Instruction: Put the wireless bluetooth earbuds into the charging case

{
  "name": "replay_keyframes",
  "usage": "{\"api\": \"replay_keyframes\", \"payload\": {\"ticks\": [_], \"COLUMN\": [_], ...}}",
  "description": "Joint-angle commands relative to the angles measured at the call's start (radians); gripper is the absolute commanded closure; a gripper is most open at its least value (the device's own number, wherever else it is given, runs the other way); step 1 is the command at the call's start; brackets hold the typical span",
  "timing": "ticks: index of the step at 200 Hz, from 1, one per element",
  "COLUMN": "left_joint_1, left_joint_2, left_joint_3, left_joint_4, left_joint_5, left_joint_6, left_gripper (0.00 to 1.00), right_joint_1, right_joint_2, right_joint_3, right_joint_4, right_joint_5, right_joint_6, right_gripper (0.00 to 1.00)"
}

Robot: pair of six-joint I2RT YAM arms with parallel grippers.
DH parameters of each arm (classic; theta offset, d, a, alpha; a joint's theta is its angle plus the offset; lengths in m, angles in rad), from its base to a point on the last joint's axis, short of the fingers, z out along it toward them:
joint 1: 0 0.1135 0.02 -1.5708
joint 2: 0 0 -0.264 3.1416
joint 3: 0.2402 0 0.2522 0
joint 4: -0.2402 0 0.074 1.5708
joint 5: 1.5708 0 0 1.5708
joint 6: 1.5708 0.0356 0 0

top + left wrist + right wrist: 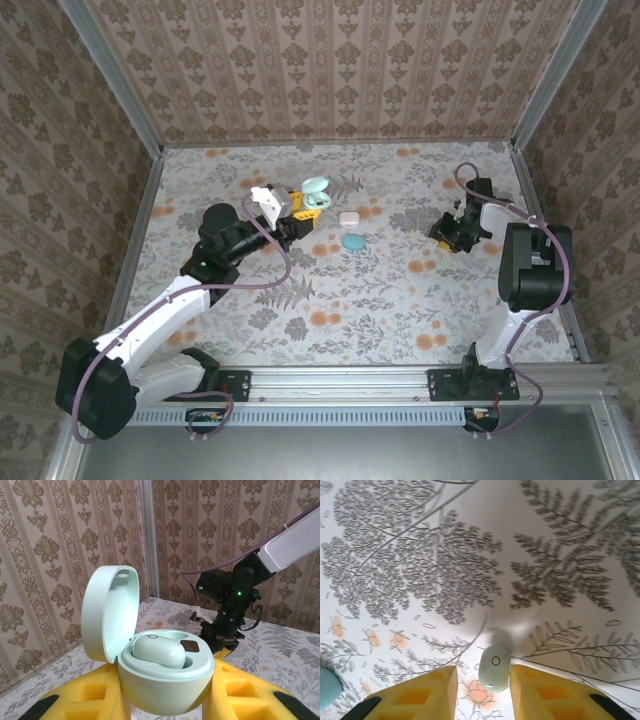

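Here's the pale mint-green, pebble-shaped plastic charging case (165, 680), lid (107, 612) hinged upright on one side. The left gripper (164, 666) clenches the case's lower half between its yellow fingers (107, 690), lifted clear of the floral-printed table (250, 320). Inside lies the first earbud (157, 651), a smooth, whitish-green rounded plastic bean with a small ring mark on top. A dark square patch (190, 646) shows in the tray just beside it.

Over on the far right side of the table, the right gripper (484, 672) reaches for the second earbud (494, 669), same pale colour, a tiny circle printed on its back. It sits between the yellow fingertips and touches one of them, with a soft shadow on the table behind it. The two grippers are well apart.

The count: two earbuds, one case. Between the arms on the table lie one teal oval piece (352, 242) and one small white rounded-square item (348, 217), near each other.
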State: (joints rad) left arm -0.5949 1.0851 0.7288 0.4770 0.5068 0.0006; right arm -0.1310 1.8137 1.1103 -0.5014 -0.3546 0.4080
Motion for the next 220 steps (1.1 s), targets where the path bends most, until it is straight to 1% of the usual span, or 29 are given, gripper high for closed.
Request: {"api": "replay_keyframes", "payload": {"ticks": [1,35,81,123,156,197,220], "left_joint_1": [0.001,0.001,0.001,0.001,0.001,0.003,0.004], "left_joint_2": [-0.007,-0.01,-0.008,-0.01,-0.017,-0.019,-0.02], "left_joint_3": [0.037,0.035,0.033,0.033,0.031,0.029,0.028], "left_joint_4": [0.004,-0.001,-0.001,-0.001,-0.007,-0.011,-0.011], "left_joint_5": [-0.007,-0.008,-0.01,-0.009,-0.013,-0.012,-0.014], "left_joint_6": [0.002,0.004,0.006,0.006,0.013,0.015,0.015], "left_gripper": [0.74,0.74,0.75,0.75,0.74,0.75,0.74], "right_joint_1": [0.017,0.029,0.058,0.089,0.111,0.132,0.14], "right_joint_2": [0.022,0.031,0.046,0.095,0.117,0.141,0.156], "right_joint_3": [0.035,0.054,0.105,0.155,0.18,0.21,0.231], "right_joint_4": [-0.029,-0.059,-0.134,-0.167,-0.173,-0.186,-0.204], "right_joint_5": [-0.011,0.002,0.126,0.154,0.184,0.206,0.231], "right_joint_6": [-0.032,-0.037,-0.022,-0.005,0.013,0.007,0.001], "right_gripper": [0.64,0.64,0.63,0.61,0.62,0.66,0.66]}}
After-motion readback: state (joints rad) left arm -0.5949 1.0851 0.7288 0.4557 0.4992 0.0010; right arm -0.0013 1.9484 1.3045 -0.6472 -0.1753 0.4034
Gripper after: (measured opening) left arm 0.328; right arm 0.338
